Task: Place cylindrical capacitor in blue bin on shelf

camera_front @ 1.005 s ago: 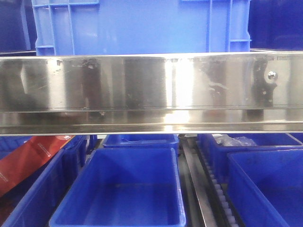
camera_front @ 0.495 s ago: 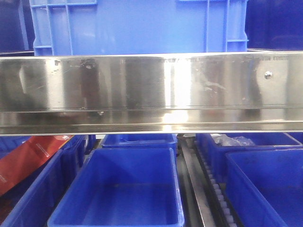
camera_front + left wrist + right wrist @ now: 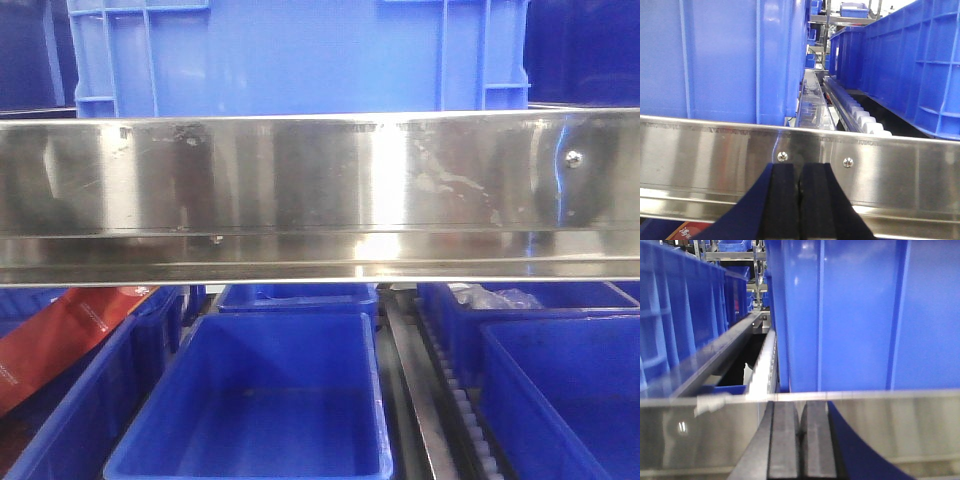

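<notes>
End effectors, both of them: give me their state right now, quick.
Left end effector: shut, nothing visible between its pads, facing the steel shelf rail.
Right end effector: shut, nothing visible in it.

Small white lettering along the flat red package at lower left, too blurred to read, pale characters on a red surface below the steel rail, illegible
</notes>
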